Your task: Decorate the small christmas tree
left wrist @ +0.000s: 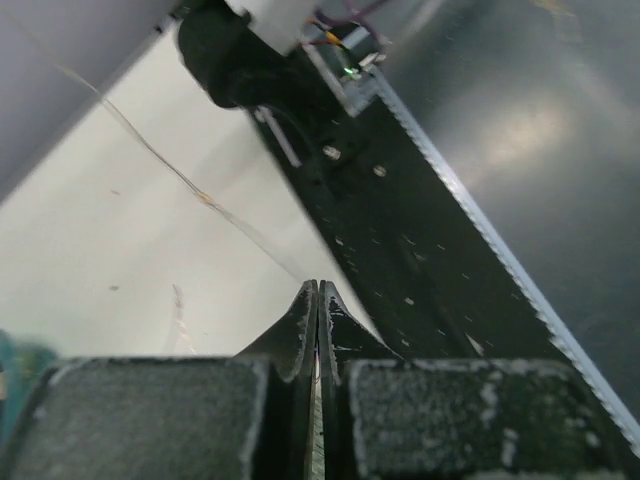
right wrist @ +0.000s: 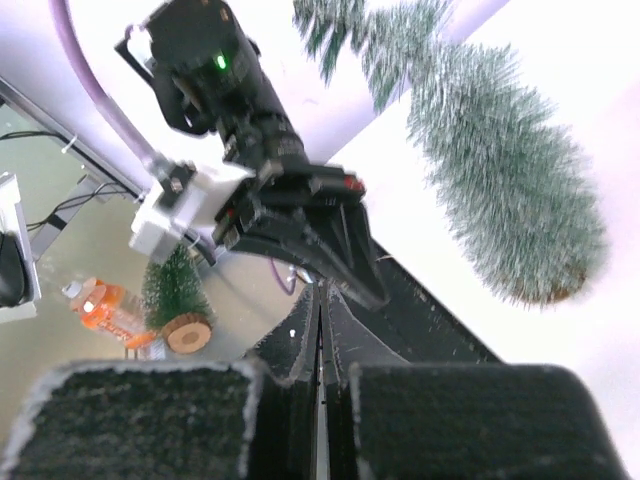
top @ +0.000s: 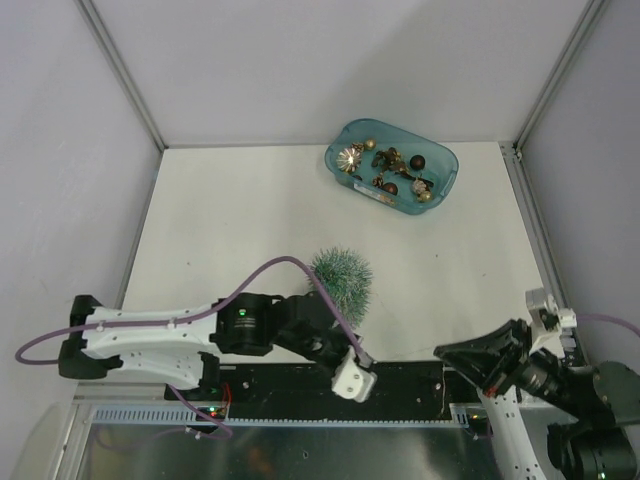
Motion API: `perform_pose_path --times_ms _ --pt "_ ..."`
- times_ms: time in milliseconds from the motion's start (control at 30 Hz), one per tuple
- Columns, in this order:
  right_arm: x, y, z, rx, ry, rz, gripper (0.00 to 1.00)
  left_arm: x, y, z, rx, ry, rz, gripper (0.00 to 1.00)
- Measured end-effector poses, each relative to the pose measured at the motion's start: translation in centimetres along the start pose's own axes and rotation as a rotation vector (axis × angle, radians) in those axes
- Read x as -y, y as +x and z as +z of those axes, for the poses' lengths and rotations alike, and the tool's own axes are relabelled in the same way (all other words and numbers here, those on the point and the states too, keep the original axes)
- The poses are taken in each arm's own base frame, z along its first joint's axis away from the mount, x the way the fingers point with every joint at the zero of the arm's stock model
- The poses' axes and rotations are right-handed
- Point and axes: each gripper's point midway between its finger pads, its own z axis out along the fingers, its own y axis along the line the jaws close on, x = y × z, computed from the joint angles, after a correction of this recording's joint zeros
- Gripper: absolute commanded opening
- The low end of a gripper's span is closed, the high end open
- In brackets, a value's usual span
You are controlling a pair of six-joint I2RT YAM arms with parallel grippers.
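At the table's near edge, the left gripper (left wrist: 318,300) hangs over the black mounting rail (top: 400,378). Its jaws are pressed together on a thin string, and its white camera block (top: 355,381) sits on the side away from the table. The right gripper (top: 442,351), also closed on the string, points left along the same rail. Below the edge, the right wrist view catches a spare tree (right wrist: 178,285) on a wood slice and an orange bottle (right wrist: 100,305).

Just past the left arm's wrist, the small christmas tree (top: 345,278) rests on the white table (top: 230,220), beside that arm but apart from both sets of jaws. A purple cable (top: 280,262) loops across its left side, and the arm hides its near edge. Whether it stands or lies cannot be told.

Well beyond, at the far right, a teal tray (top: 449,165) holds the ornaments (top: 390,160).
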Motion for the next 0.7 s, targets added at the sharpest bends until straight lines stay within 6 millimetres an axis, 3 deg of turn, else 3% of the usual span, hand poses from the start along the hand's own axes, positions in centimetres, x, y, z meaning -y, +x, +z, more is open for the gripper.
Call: perform_pose_path --times_ms 133,300,533,700 --pt "0.5 -3.4 2.1 0.011 -0.032 -0.028 0.0 2.4 2.1 -2.3 0.017 0.054 -0.046 0.0" --pt "0.9 -6.8 4.1 0.011 -0.103 -0.057 0.0 2.4 4.0 -5.4 0.035 -0.011 -0.058 0.0" --pt "0.4 -12.7 6.3 0.1 -0.214 -0.205 0.0 8.9 11.6 -7.9 -0.127 0.078 -0.146 0.0" --pt "0.4 -15.5 7.9 0.123 -0.298 -0.234 0.0 9.0 12.4 -9.5 -0.126 0.016 -0.151 0.0"
